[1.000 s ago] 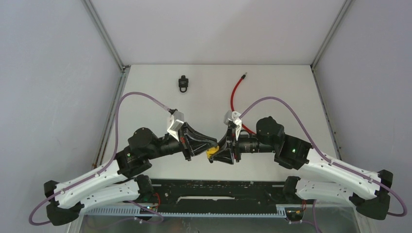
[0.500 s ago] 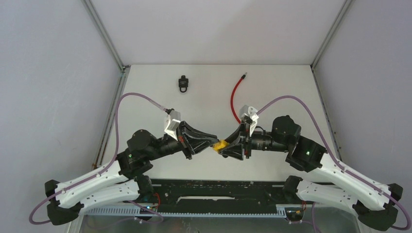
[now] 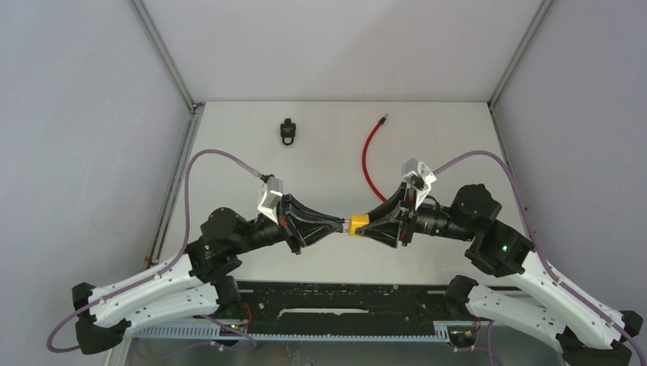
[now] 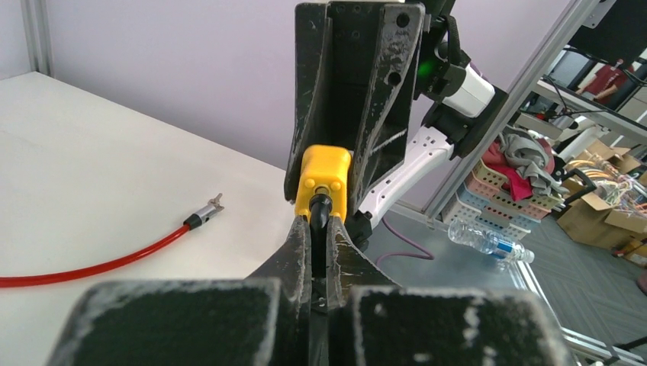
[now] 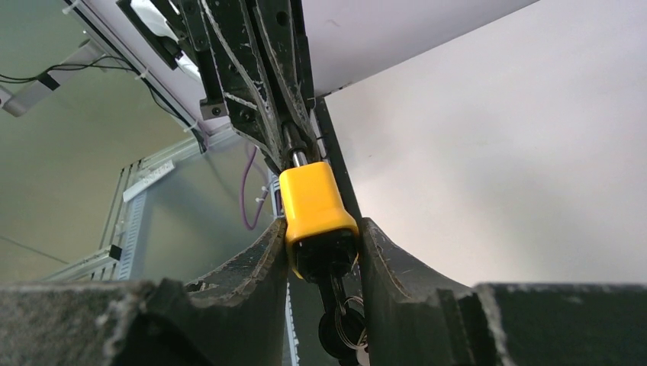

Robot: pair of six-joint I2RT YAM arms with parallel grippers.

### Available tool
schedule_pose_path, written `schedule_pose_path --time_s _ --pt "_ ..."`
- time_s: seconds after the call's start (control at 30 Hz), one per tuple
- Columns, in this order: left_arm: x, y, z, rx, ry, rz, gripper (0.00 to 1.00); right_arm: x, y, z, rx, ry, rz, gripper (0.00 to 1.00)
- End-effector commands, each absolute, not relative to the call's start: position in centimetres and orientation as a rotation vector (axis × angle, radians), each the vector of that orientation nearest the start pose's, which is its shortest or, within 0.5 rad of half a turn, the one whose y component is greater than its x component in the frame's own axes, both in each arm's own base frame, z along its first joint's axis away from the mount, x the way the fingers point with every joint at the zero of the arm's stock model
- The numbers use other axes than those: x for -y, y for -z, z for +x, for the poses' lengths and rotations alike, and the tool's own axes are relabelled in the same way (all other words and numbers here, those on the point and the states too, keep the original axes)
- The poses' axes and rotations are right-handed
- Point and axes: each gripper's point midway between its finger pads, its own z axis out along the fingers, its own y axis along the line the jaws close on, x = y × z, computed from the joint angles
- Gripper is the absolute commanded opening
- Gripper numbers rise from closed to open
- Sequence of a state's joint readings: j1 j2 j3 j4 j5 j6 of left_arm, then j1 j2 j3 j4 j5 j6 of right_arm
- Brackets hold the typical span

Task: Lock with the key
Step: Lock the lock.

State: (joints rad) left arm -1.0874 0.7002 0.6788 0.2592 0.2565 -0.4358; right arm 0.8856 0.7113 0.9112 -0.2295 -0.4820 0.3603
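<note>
Padlock (image 3: 358, 224), yellow, hangs in mid-air over the near middle of the table (image 3: 320, 164), and you see the right gripper (image 3: 366, 226) clamped on its body. Your left gripper (image 3: 342, 222) has its jaws together on a thin dark piece (image 4: 319, 207) at the lock's end. A key ring (image 5: 347, 316) dangles from the opposite end. The red cable (image 3: 367, 156) lies just right of the table's far middle.

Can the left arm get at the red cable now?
Probably not yet: the left gripper is shut on a dark piece at the yellow lock, held by the right gripper. The red cable itself lies uncovered.
</note>
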Motion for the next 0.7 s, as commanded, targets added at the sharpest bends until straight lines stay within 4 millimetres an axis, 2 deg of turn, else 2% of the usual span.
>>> schedule_pose_path --time_s 0.0,0.1,0.33,0.4,0.5,0.53,0.6,0.67 --pt "30.7 -30.9 6.8 -1.465 1.475 0.830 0.00 -25.1 -42.9 10.8 -1.281 -1.322 -0.659 0.00" --pt "30.9 -30.8 6.4 -1.461 1.497 0.841 0.00 -24.8 -44.0 11.1 -1.246 -1.324 -0.621 0.00" --pt "31.2 -31.0 6.2 -1.454 1.511 0.839 0.00 -25.1 -43.6 11.7 -1.269 -1.316 -0.605 0.00" --pt "31.1 -31.1 6.3 -1.450 1.509 0.834 0.10 -25.2 -43.4 11.7 -1.277 -1.313 -0.610 0.00" --pt "30.9 -31.5 6.1 -1.433 1.519 0.829 0.43 -25.2 -43.0 11.7 -1.286 -1.305 -0.625 0.00" --pt "30.9 -31.6 6.1 -1.425 1.523 0.827 0.50 -25.2 -43.0 11.6 -1.284 -1.304 -0.631 0.00" --pt "30.7 -31.8 5.9 -1.412 1.534 0.821 0.57 -25.1 -43.0 11.4 -1.274 -1.301 -0.645 0.00" --pt "30.7 -31.9 5.8 -1.404 1.542 0.822 0.60 -25.1 -42.3 11.2 -1.300 -1.294 -0.661 0.00"
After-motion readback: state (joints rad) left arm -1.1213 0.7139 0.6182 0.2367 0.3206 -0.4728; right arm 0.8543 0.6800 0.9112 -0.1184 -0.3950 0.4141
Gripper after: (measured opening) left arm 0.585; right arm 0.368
